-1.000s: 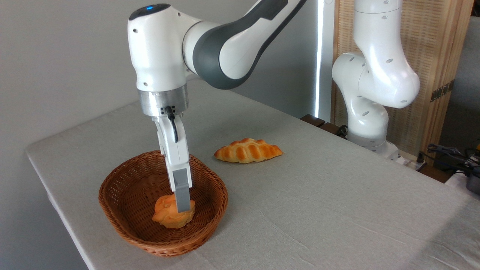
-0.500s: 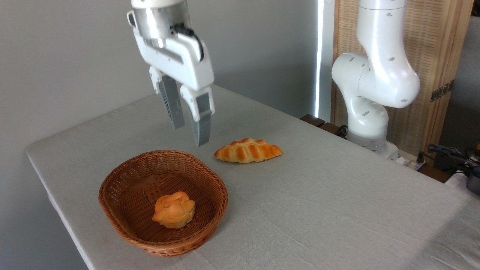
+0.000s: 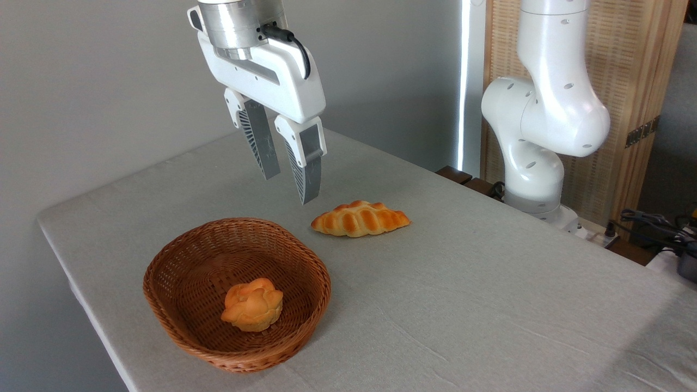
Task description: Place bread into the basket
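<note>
The bread (image 3: pixel 252 304) is a small round bun with a lumpy, flower-like top. It sits on the floor of the basket (image 3: pixel 179 305), a little toward the front and right side. Nothing is touching it. The underside of the bun is hidden, and so is the side facing away from the camera.

The basket is brown woven wicker and rests on the counter (image 3: pixel 463 305), near its front left edge. Its near wall hides a strip of the basket floor just behind it.

The gripper (image 3: pixel 287 188) hangs in the air, high above the counter, up behind the basket's back rim and to the left of the braided loaf (image 3: pixel 360 218). Its jaws are apart with a clear gap between them, and they hold nothing. The jaws point down and tilt a little to the right. A black cable loops over the top of the gripper body.

The top of the picture cuts off the arm above the gripper, so only a silver ring shows there. The arm's white base (image 3: pixel 536 163) stands at the far right edge of the counter, and its top is cut off too.

The braided loaf lies flat on the counter, apart from the basket, behind and to the right of it. At the far right edge there are dark cables, too small to make out well.
</note>
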